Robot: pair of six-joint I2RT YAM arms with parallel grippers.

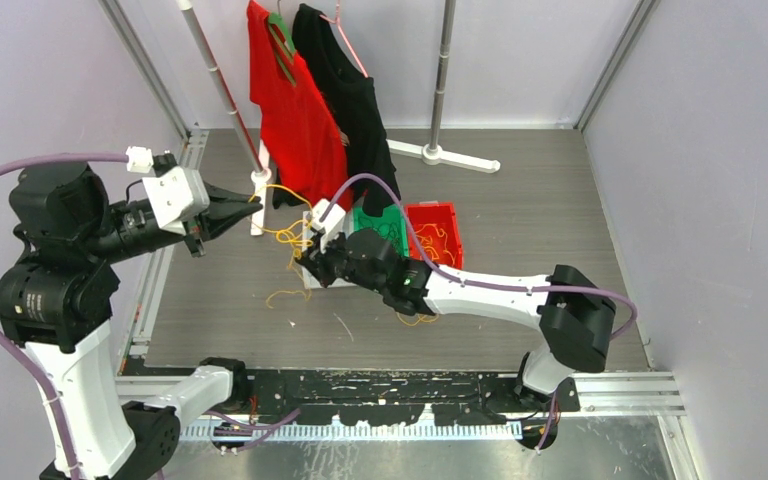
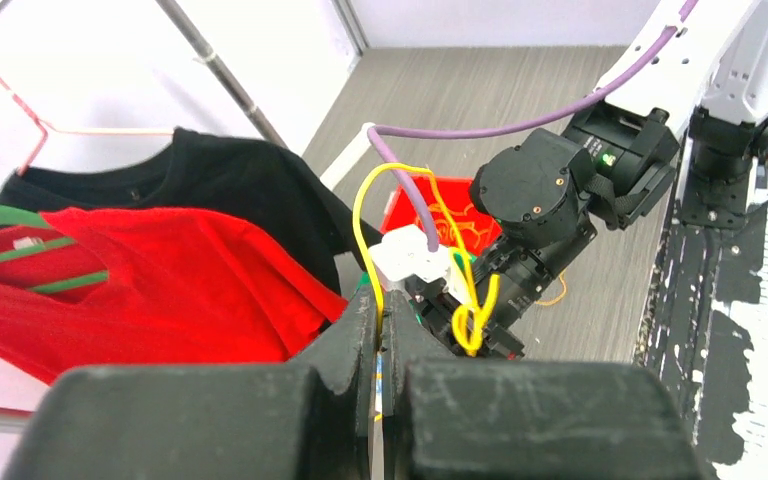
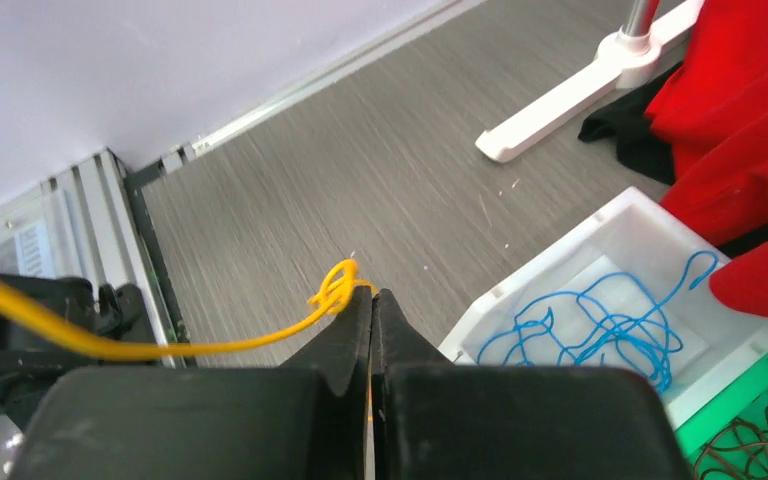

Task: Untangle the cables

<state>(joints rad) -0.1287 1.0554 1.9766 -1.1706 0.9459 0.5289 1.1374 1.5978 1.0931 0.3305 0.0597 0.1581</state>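
Above the grey worktop [image 1: 540, 210], we see the left end effector [image 2: 380, 315] raised on the left, its jaws pressed together on a yellow cable [image 3: 338, 288]. From that pinch the cable rises in a tall loop and runs across to the right arm. The right end effector [image 3: 372, 295] sits lower, near the middle of the worktop, its jaws also closed tight, with the same cable bunched into a small knot right at its tips. A trace of yellow shows in the seam between them, so we read it as gripped.

Just beside the right end effector stands a white bin [image 3: 550, 270] with a blue cable [image 3: 600, 320] coiled loosely inside. Next to it a green bin [image 3: 750, 390] holds a dark cable [image 3: 750, 445]. Beyond these, the overhead view shows a red bin [image 1: 445, 215] with more yellow strands in it. A few loose yellow strands [image 1: 288, 293] lie on the worktop in front of the white bin.

Behind the bins a red shirt [image 1: 295, 125] and a black shirt [image 1: 355, 100] hang side by side on a rack.
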